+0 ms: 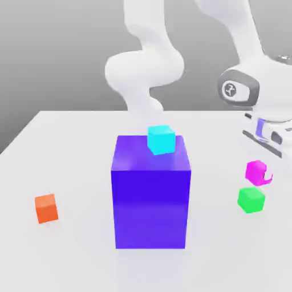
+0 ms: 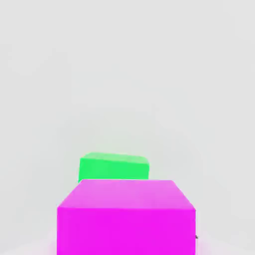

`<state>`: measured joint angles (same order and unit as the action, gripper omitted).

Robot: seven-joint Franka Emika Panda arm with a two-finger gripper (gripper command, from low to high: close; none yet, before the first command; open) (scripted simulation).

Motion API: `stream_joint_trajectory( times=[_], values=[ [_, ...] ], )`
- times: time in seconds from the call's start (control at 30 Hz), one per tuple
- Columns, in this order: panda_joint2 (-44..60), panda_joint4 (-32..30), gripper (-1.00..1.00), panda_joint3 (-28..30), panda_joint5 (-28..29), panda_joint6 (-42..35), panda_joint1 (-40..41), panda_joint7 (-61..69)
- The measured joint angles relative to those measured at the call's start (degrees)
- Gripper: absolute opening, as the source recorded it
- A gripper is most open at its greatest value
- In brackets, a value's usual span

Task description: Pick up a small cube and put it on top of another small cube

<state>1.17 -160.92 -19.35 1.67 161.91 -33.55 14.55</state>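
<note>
We go across the exterior view from its left. An orange cube [image 1: 46, 208] sits alone on the tabletop [image 1: 68, 142], well clear of the work. At the middle stands a blue block [image 1: 151, 194] with a cyan cube [image 1: 161, 139] resting tilted on its top; neither is in the path.

At the exterior view's right, the pink cube [image 1: 256, 171] hangs above the green cube [image 1: 251, 199], apart from it, and sits slightly toward the right of it rather than square above. The tool [image 1: 263, 171] comes down from the white hand above, its jaws pressed together on the pink cube. In the hand view the pink cube [image 2: 127, 216] fills the near field and the green cube [image 2: 113, 167] lies beyond it, offset and turned at a slight angle.

Our judgement of risk:
- The offset, if not corrected, lands the pink cube on an edge, and it tips off.
- The two cubes look differently turned, which cuts the shared footprint.
- Descending too far pushes the green cube aside.
- Releasing from height lets the pink cube bounce away.
</note>
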Motion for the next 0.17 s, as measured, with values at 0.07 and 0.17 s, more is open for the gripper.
stream_joint_trajectory(
  times=[0.07, 0.17],
  values=[
    [3.79, 0.07, 1.0, 2.18, 4.58, 3.51, -0.61, -3.14],
    [3.79, 0.07, 1.0, 2.18, 4.58, 3.51, -0.6, -3.14]
  ],
)
